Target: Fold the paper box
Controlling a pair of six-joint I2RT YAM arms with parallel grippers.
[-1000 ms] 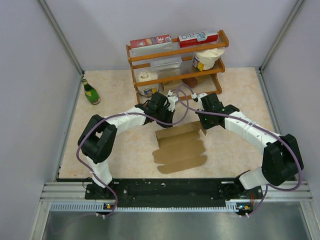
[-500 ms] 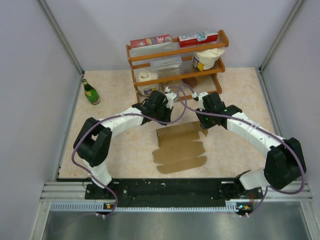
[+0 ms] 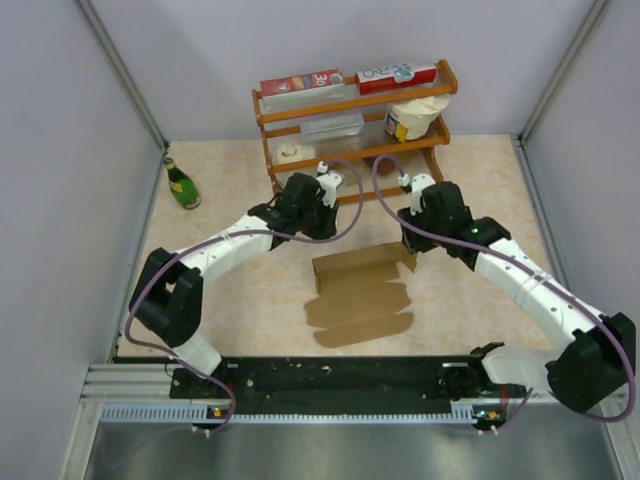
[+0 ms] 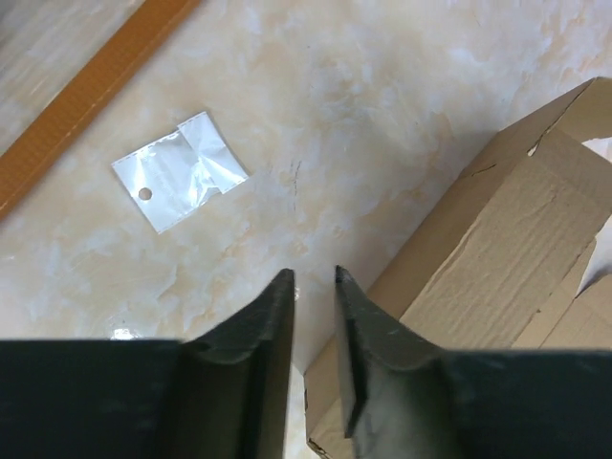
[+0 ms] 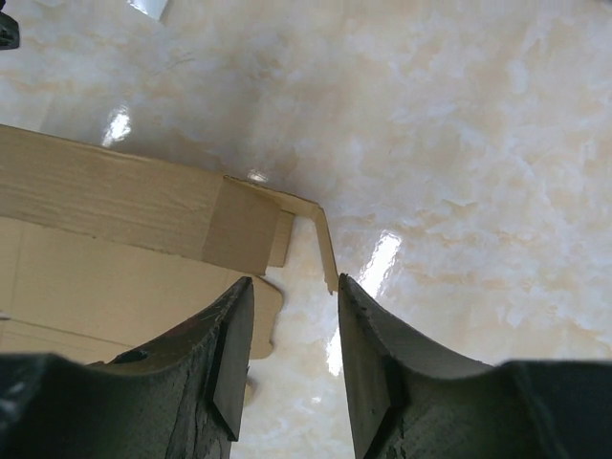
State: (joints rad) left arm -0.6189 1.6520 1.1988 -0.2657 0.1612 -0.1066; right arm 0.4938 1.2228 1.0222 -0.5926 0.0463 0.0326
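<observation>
Both grippers empty over a part-folded box.
Left gripper (image 4: 314, 277) had its jaws barely parted and the right gripper (image 5: 292, 287) stood wider; neither held anything. The paper box (image 3: 360, 295) lay on the table (image 3: 230, 300) between them, with the far panel raised, an end tab bent in and the near flaps flat. Most folding judged undone. Nothing inside. The wooden rack (image 3: 350, 105) behind held red cartons (image 3: 300, 83) and a white tub (image 3: 415, 118).
</observation>
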